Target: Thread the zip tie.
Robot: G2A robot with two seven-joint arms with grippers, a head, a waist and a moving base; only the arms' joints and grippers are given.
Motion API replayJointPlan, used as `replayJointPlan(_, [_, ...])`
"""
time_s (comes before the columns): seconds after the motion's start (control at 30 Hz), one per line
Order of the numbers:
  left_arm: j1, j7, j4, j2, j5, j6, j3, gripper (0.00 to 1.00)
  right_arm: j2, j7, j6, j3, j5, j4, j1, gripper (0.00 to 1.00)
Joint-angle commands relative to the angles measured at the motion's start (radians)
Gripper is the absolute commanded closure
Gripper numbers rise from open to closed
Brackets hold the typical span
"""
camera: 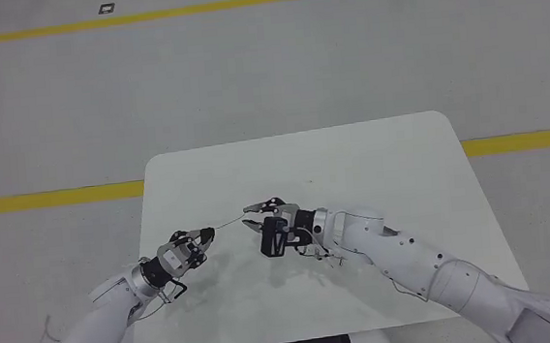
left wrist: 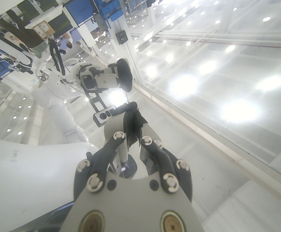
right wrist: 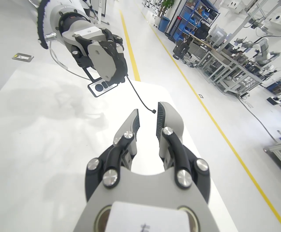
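The left gripper (right wrist: 122,78), closed on the zip tie (right wrist: 138,95), holds its free end at the open right gripper (right wrist: 147,109), ready for grasping.

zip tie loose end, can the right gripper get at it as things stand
Probably yes. The right gripper is open, and the loose end of the zip tie hangs just ahead of it with nothing between. The left gripper is shut on the other end.
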Motion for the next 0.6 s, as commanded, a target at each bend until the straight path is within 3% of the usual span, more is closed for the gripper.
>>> replayJointPlan(0.0, [0.000,0.000,0.000,0.000,0.000,0.000,0.000,1.00,0.003,-0.001,0.000,-0.001,0.000,-0.002,0.000,0.82])
replayJointPlan(0.57, [0.000,0.000,0.000,0.000,0.000,0.000,0.000,1.00,0.017,-0.007,0.001,-0.008,0.000,-0.021,0.002,0.87])
